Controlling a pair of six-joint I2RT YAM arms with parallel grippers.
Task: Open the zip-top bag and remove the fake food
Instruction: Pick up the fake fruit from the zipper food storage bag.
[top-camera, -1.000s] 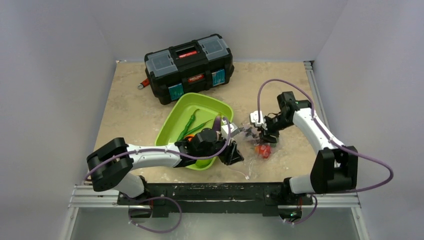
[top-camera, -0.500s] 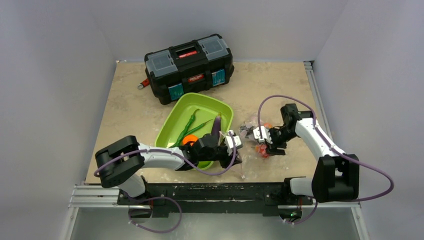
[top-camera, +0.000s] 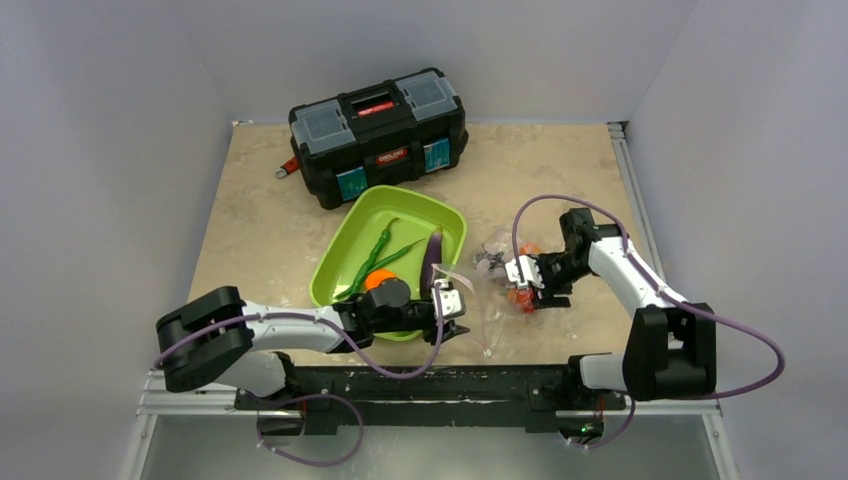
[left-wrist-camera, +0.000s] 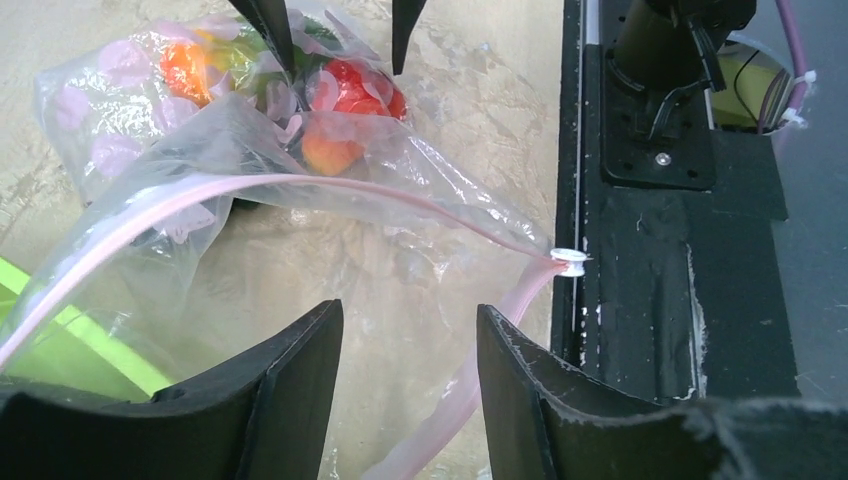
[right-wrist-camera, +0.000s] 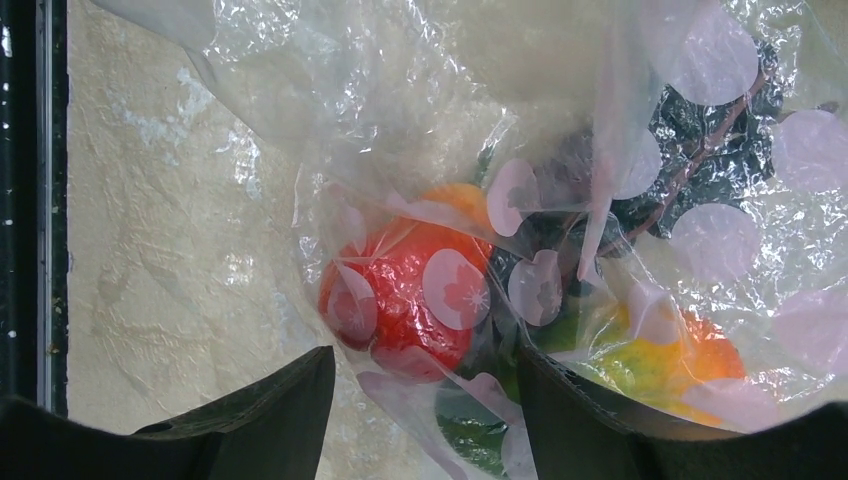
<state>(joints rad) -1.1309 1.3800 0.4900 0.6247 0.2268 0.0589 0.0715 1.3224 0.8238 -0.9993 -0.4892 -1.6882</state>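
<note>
While right fingers (right-wrist-camera: 250, 420) gape, zip-top bag (right-wrist-camera: 400, 150) beneath

Black toolbox (top-camera: 378, 135) sitting at far end of beige marbled worktop (top-camera: 260, 220), lid closed, standing slightly askew. Two clear-lidded compartments flanking its handle; teal latches showing on front face. Red-handled tool (top-camera: 288, 167) lying just beside toolbox's left end, mostly hidden. Lime-green tray (top-camera: 415, 212) lying mid-worktop, just in front of toolbox, running diagonally toward near edge.
</note>
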